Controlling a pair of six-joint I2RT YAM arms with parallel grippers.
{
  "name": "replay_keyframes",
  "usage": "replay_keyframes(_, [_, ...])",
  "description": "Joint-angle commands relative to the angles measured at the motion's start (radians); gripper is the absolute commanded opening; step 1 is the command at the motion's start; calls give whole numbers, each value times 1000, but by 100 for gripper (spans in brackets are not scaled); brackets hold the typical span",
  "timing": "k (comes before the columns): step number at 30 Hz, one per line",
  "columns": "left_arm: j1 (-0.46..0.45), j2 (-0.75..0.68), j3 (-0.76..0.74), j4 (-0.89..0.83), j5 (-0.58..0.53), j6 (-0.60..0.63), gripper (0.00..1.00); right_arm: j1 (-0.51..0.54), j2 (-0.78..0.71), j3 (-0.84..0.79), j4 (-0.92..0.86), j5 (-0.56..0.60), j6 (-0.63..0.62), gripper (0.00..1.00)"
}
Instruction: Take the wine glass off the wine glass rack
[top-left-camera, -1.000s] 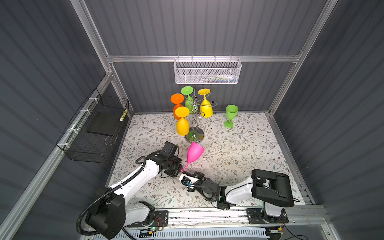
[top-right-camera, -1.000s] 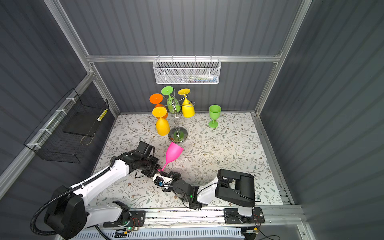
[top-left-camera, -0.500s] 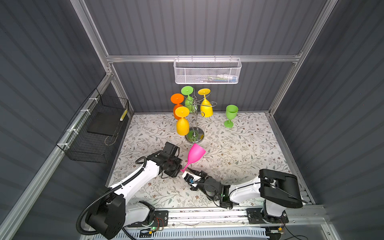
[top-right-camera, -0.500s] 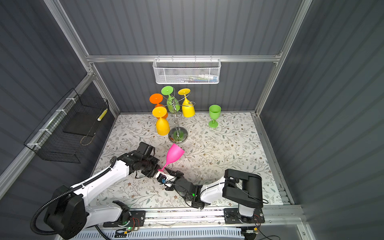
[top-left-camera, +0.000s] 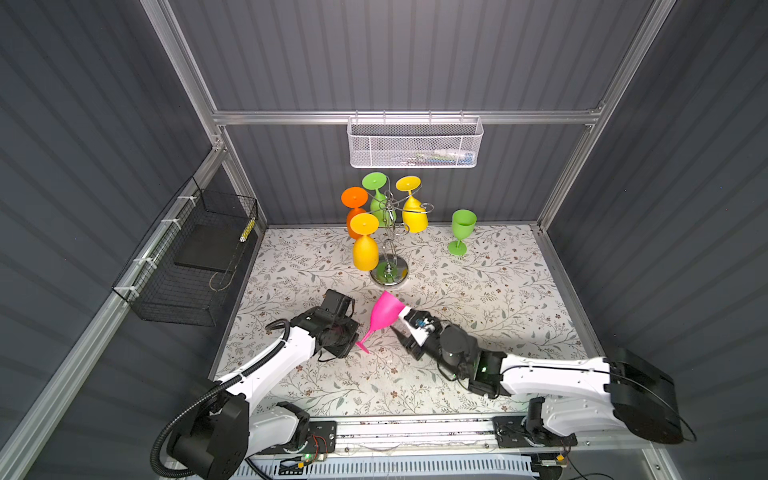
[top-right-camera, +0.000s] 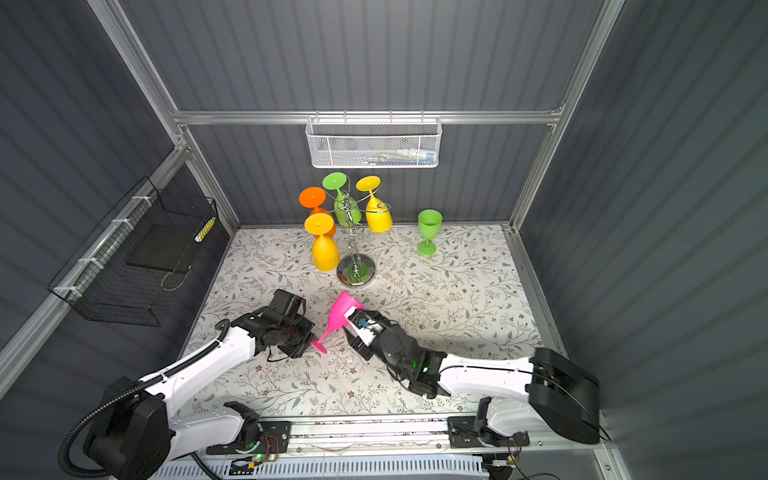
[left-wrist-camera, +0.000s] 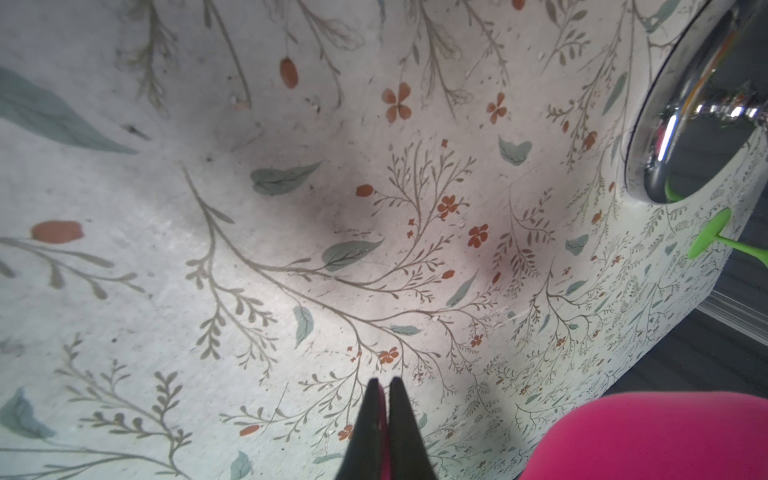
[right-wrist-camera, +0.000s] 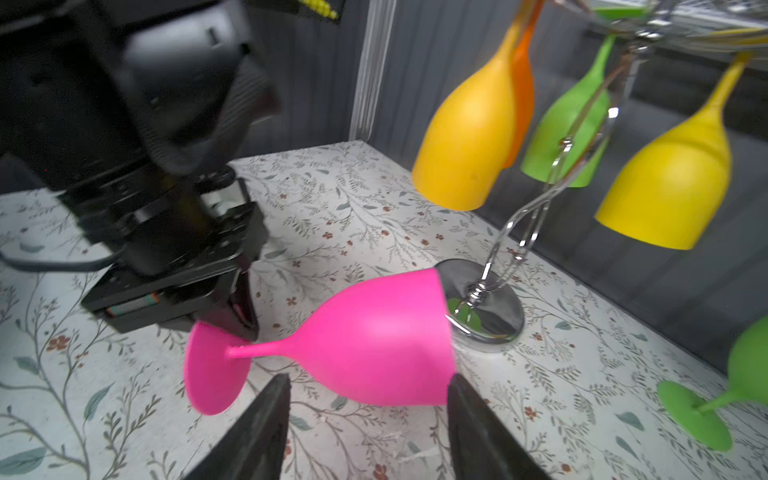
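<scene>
Floral-printed worktop (top-left-camera: 478, 299) carrying the tall chrome wire wine glass rack (top-left-camera: 390, 272), with the pink plastic wine glass (top-left-camera: 384, 311) off the rack, tilted near its base, foot clenched between the left fingers (left-wrist-camera: 403, 436), the right fingers (right-wrist-camera: 262, 436) spread open beside its bowl

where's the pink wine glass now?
The pink wine glass is tilted mid-table in a top view, just before the wine glass rack; left end effector pinches its foot, right end effector open at its bowl.
</scene>
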Motion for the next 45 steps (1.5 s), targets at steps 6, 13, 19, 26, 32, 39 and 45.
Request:
replay_keyframes(6, [16,-116,-122,218,-21,156,0,-255,-113,243,-574,-367,317,60])
replay_keyframes(13, [16,-84,-155,422,55,261,0,-374,-86,441,-822,-548,426,58])
replay_keyframes(19, [17,-46,-173,589,105,316,0,-392,-22,550,-935,-628,438,56])
replay_keyframes(26, [17,-8,-187,747,151,328,0,-390,34,637,-1010,-703,440,52])
replay_keyframes(32, [16,26,-194,819,184,322,0,-367,63,684,-1041,-681,419,51])
replay_keyframes(39, [16,52,-198,889,212,311,0,-307,124,747,-1097,-582,376,50])
replay_keyframes(45, [16,37,-209,897,217,311,0,-279,157,768,-1107,-555,360,43])
